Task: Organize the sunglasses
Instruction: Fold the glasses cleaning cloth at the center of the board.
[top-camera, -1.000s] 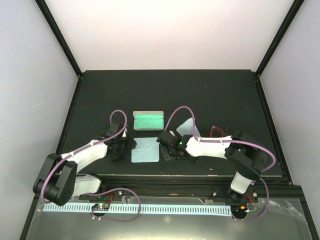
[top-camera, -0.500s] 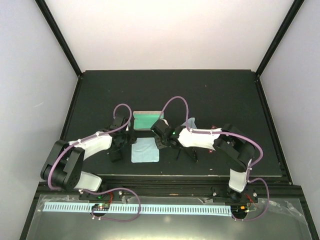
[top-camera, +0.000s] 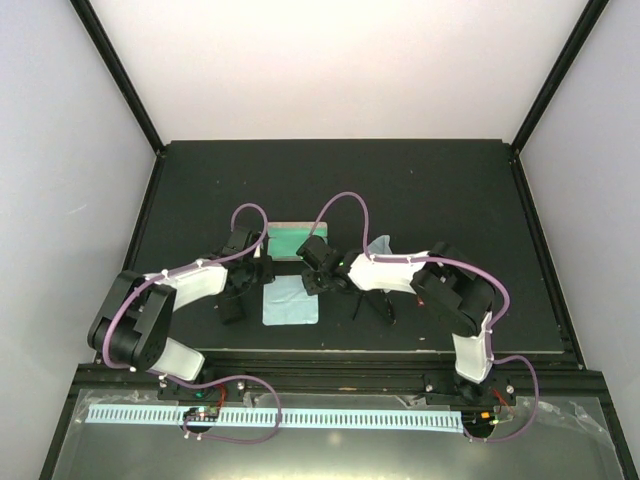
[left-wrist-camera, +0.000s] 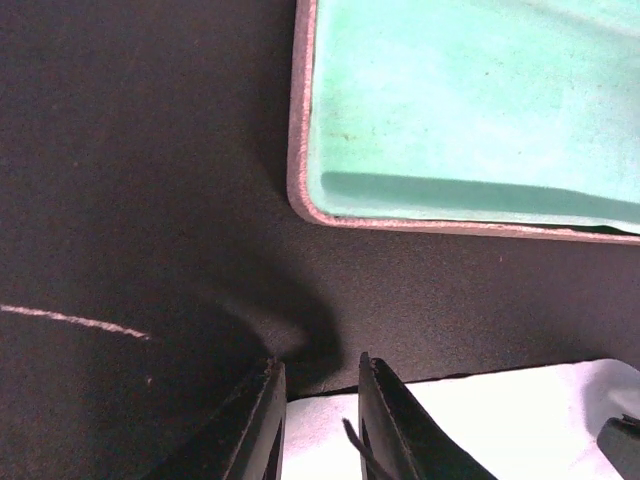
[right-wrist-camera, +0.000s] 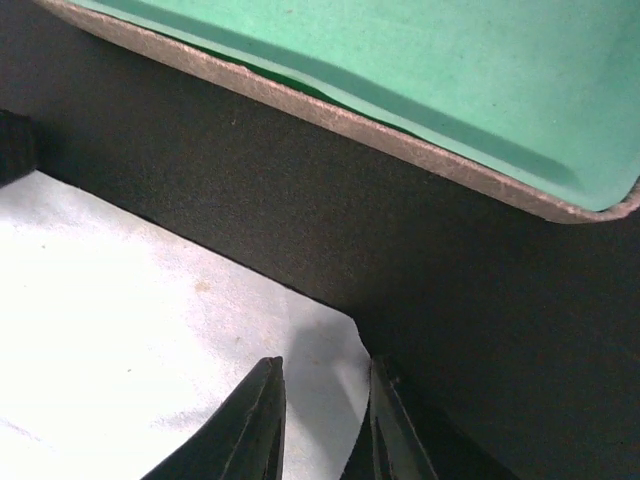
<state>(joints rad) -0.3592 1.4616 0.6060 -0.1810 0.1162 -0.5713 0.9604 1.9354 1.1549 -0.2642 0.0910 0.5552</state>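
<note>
Left gripper (left-wrist-camera: 318, 362) — jaws a narrow slit apart, clamping nothing visible — sits at the far left corner of the cloth (top-camera: 290, 303), near the open green-lined case (top-camera: 290, 240). Right gripper (right-wrist-camera: 325, 365), likewise slightly parted, hangs over the cloth's far right corner. Black sunglasses (top-camera: 372, 302) lie on the surface (top-camera: 450, 190) — under the right arm.

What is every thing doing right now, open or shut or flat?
Case: open, green lining showing.
Blue cloth: spread flat.
Left claw: slightly open over a cloth corner.
Right claw: slightly open over a cloth corner.
</note>
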